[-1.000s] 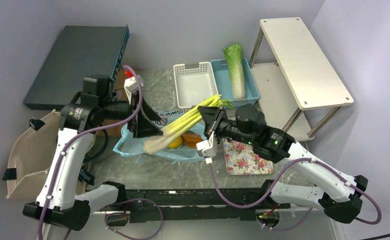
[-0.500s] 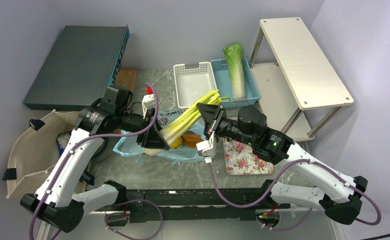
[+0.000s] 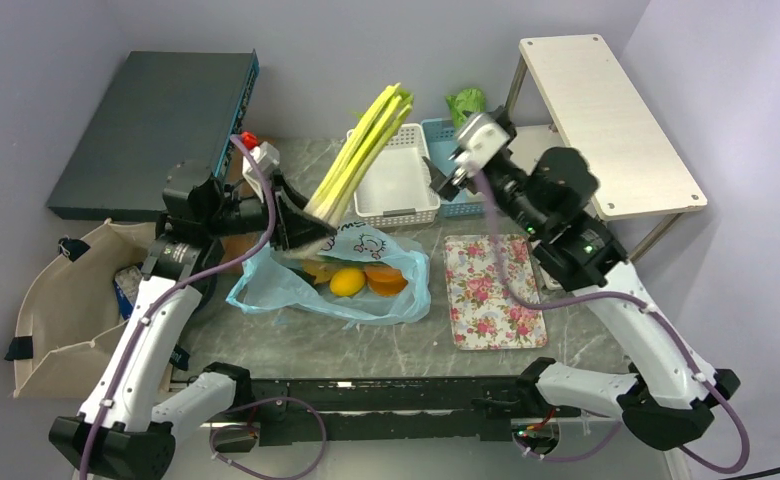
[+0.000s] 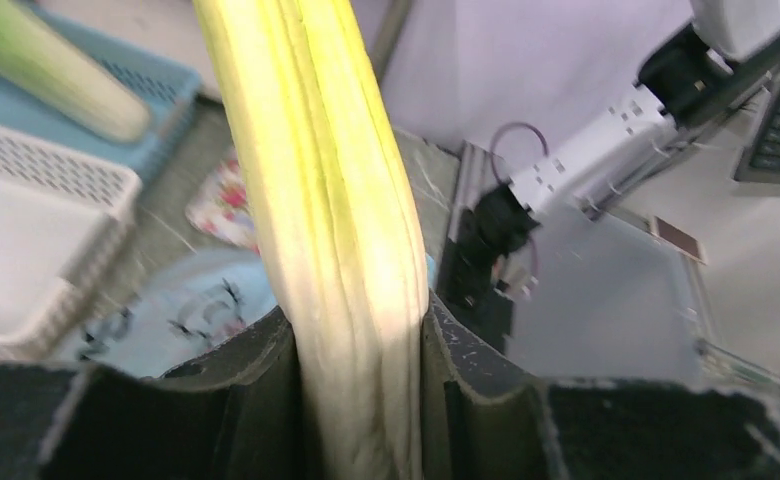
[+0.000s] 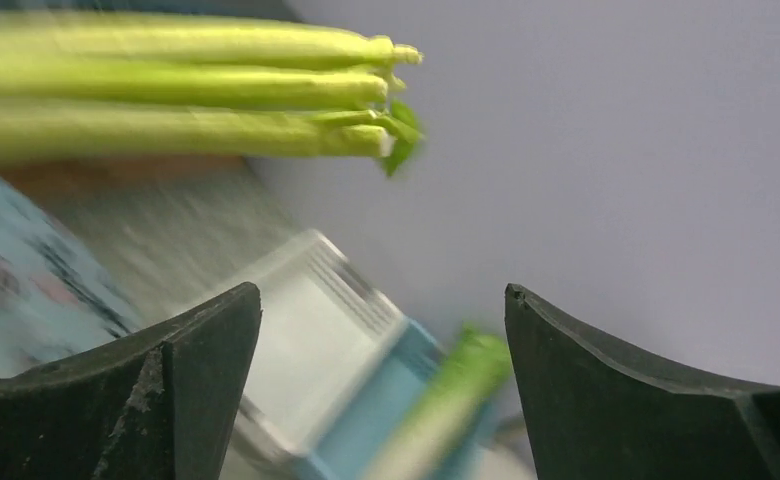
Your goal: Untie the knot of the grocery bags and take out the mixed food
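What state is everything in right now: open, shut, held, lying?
green stalks, held up tilted by the left gripper.
left gripper, shut on green stalks.
right gripper, open, holding nothing.
light-blue bag, open, orange food inside.
napa cabbage, lying in the blue basket.
canvas tote, open.

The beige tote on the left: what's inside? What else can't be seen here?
- Top view: dark-blue packet in the tote; rest hidden by its wall and left arm.
- Top view: napa cabbage mostly behind right gripper; blurred in right wrist view.
- Left wrist view: base of green stalks buried in left gripper.
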You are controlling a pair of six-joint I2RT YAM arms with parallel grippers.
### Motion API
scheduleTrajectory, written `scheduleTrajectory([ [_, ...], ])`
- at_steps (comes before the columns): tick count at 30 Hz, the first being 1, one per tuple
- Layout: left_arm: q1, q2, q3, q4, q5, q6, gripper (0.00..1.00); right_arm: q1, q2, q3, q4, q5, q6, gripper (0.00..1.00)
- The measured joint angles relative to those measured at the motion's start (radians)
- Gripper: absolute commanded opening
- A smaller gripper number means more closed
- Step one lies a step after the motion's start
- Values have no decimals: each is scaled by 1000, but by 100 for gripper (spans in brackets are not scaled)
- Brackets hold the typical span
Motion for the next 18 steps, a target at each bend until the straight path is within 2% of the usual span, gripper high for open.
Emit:
scheduleTrajectory([
  [5, -17, 47, -35, 429, -79, -182, 10, -13, 25, 155, 24, -105, 509, 86],
  [9, -39, 106, -29, 637, -122, -269, 10, -10, 87, 194, 118, -221, 807, 86],
  [13, -42, 137, -10, 727, -142, -315, 13, 3, 163, 176, 191, -284, 974, 86],
  [18, -51, 136, -10, 779, -151, -328, 14, 15, 247, 165, 258, -299, 1095, 85],
])
